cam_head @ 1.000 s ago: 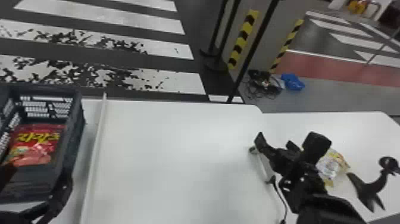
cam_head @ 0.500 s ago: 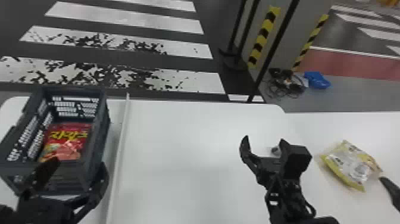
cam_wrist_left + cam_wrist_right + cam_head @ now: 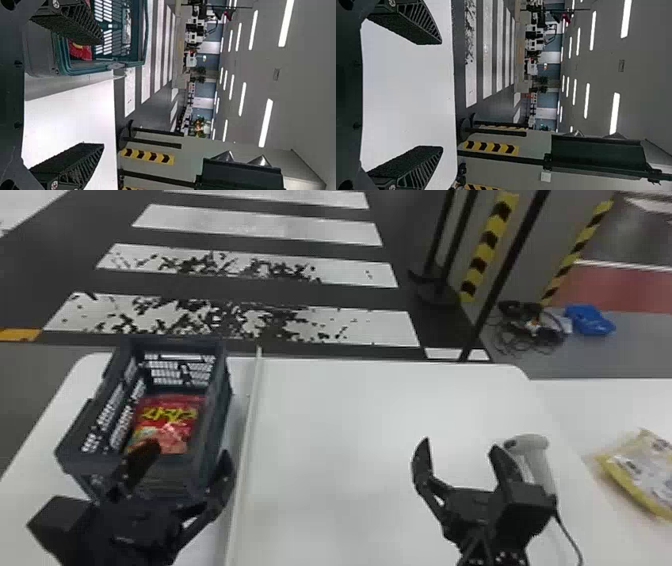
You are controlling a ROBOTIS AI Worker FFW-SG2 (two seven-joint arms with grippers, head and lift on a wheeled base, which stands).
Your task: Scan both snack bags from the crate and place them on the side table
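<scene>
Far beyond the left tool (image 3: 189, 451), white painted crosswalk stripes (image 3: 260, 230) on dark floor (image 3: 200, 286). Beyond the right tool (image 3: 460, 444) and to its right, tangled black cables (image 3: 539, 334) beside a crumpled blue bundle (image 3: 590, 321). Also beyond that tool, slim black poles (image 3: 504, 274) and slanting yellow-and-black striped bands (image 3: 483, 255).

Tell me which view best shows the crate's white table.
The head view: both far corners of the white table show, with the crate. The left wrist view gives a stretch beside the crate; the right wrist view, another stretch.

open room over white table (image 3: 340, 450), crate (image 3: 214, 405) (4 walls) around red bag (image 3: 170, 425), scanner (image 3: 539, 462) beside right gripper (image 3: 460, 445)
</scene>
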